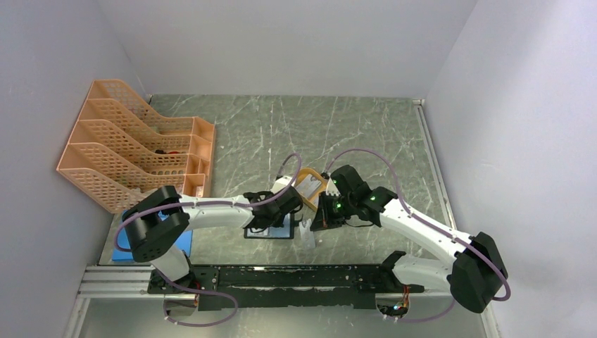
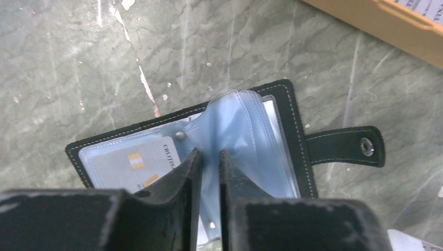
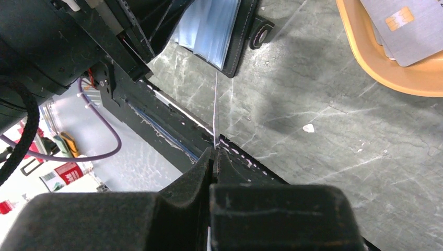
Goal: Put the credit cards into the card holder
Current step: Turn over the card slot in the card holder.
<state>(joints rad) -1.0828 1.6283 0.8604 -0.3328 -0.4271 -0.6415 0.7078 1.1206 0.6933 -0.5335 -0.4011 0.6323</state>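
**Left claw (image 2: 210, 157) on holder (image 2: 292, 120), right claw (image 3: 213, 151) on card (image 3: 215, 110)**

We note the left claw is nearly closed, pinching the holder's clear sleeves. The holder lies open on the table (image 2: 78, 63). The right claw is fully closed on one edge-on card, near the holder. More cards (image 3: 412, 31) lie in the tray (image 3: 376, 68).

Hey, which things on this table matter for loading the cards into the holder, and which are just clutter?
Job: card holder; credit cards in orange tray; one credit card pinched in right end effector.
Clutter: orange file rack; blue pad.
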